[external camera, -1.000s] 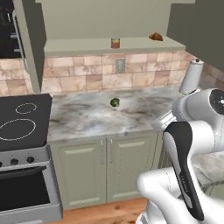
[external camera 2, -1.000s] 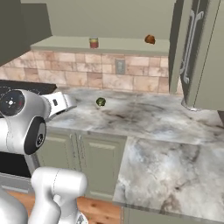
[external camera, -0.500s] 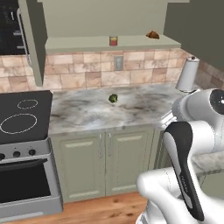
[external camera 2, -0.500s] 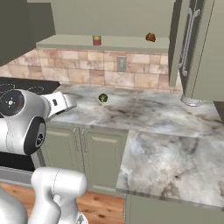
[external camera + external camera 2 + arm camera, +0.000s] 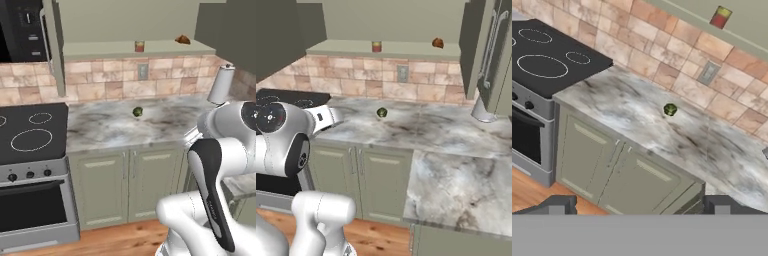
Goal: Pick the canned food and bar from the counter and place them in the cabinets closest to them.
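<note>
The canned food (image 5: 139, 46) (image 5: 376, 46) (image 5: 720, 17), a small tin with a red lower label, stands on the bare shelf of the open sage-green wall cabinets (image 5: 95, 50) (image 5: 406, 50). Below them runs the marbled counter (image 5: 100, 131) (image 5: 446, 132) (image 5: 712, 147). My gripper (image 5: 639, 207) is open with nothing between its fingertips (image 5: 557, 205); it hangs well back from the counter, in front of the base cupboards. The bar is out of view.
A green broccoli floret (image 5: 137, 111) (image 5: 382, 112) (image 5: 670, 109) lies mid-counter. A brown rounded item (image 5: 183, 39) (image 5: 438, 43) sits on the shelf's right end. Black stove (image 5: 30, 130) (image 5: 547, 55) at left, paper towel roll (image 5: 220, 85) and wall cabinets at right.
The whole picture has shifted in both base views, so the base has driven; more of the stove and the floor shows. The tin and floret stay put. The gripper stays open.
</note>
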You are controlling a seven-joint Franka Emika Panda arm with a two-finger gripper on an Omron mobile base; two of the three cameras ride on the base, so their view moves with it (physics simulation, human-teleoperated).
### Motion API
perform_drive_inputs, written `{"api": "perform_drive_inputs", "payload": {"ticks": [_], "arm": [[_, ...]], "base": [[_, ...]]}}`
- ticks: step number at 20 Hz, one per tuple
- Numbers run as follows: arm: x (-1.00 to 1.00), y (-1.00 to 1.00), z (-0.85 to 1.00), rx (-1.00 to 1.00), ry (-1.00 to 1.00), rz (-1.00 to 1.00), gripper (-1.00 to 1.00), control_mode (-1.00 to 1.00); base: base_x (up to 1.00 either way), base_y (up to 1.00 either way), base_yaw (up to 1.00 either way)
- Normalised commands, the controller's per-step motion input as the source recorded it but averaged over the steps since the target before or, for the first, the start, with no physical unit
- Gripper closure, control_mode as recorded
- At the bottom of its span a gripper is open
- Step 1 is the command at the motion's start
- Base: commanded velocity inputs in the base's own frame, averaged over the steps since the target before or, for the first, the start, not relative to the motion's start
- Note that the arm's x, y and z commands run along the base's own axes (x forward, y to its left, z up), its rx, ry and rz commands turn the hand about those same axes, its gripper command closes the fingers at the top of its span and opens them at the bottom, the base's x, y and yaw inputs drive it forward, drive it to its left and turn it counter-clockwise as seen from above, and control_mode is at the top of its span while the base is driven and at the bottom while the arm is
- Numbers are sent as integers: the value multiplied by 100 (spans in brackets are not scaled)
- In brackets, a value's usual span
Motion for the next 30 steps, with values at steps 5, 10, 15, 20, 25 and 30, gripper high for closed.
{"api": "perform_drive_inputs", "payload": {"ticks": [5, 10, 15, 20, 25, 30], "arm": [[0, 0, 0, 0, 0, 0, -100, 100], [0, 0, 0, 0, 0, 0, -100, 100], [0, 0, 0, 0, 0, 0, -100, 100], [0, 0, 0, 0, 0, 0, -100, 100], [0, 0, 0, 0, 0, 0, -100, 100], [0, 0, 0, 0, 0, 0, -100, 100]], "base": [[-28, 68, 0], [-29, 72, 0], [-28, 74, 0], [-29, 74, 0], [-29, 76, 0], [-28, 78, 0]]}}
